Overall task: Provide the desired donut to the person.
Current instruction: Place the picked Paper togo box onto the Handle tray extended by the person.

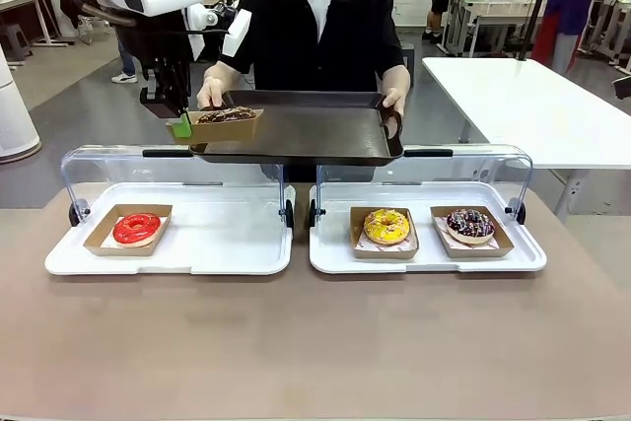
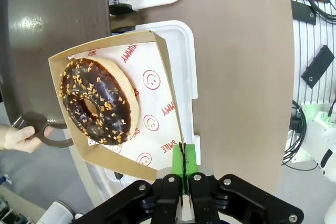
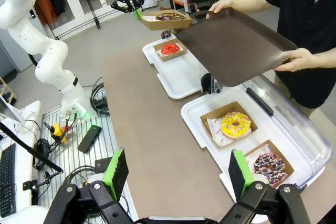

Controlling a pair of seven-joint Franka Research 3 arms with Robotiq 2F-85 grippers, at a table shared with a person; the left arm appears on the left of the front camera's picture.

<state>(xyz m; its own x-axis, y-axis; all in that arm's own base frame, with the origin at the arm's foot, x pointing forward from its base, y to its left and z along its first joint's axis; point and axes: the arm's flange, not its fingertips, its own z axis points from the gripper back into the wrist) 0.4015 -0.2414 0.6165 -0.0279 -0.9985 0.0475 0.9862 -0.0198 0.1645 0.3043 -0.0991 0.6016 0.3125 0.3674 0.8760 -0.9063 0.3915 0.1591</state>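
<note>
My left gripper pinches the cardboard tray with the chocolate donut at the left corner of the dark serving tray. The person grips that tray at both sides.

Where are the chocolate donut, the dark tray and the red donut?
chocolate donut [image 2: 113, 111], left wrist view, its nut-sprinkled icing.
dark tray [image 1: 315, 135], front view, its bare flat bottom.
red donut [image 1: 120, 230], front view, its glazed ring.

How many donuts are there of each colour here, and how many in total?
Chocolate donut with nut bits: 1
Red donut: 1
Yellow donut: 1
Dark donut with sprinkles: 1
Total: 4
</note>
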